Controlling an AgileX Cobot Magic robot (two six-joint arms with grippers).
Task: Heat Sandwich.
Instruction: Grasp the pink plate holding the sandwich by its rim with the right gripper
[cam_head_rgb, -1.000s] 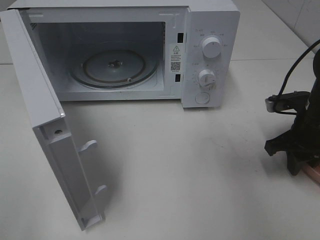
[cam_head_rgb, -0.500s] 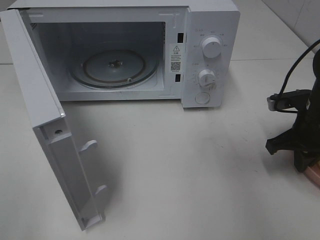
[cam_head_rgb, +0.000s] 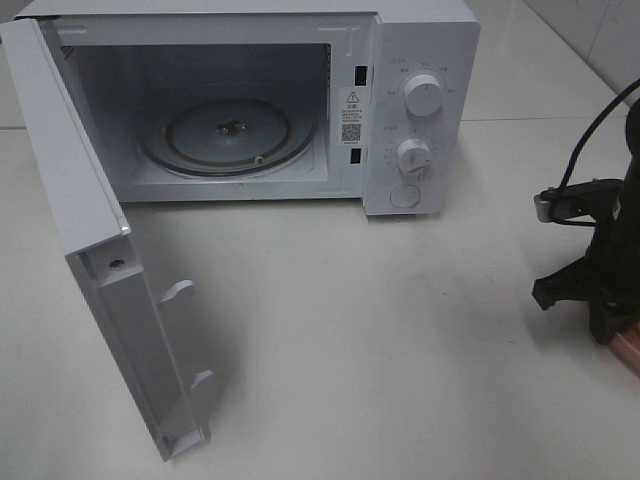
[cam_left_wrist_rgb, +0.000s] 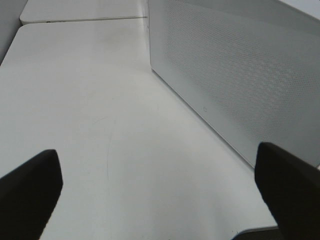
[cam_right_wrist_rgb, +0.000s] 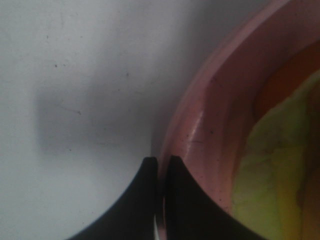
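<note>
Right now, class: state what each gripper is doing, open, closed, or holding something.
Left gripper: open, holding nothing.
Right gripper: closed on the rim of the pink plate.

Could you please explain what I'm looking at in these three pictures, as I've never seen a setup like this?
It is a two-armed robot at a table. The high camera shows a microwave with its door swung open and the right arm at the edge. The other two cameras sit on the wrists. The left gripper is open, holding nothing, beside the microwave. The right gripper is closed on the rim of a pink plate carrying the sandwich.
</note>
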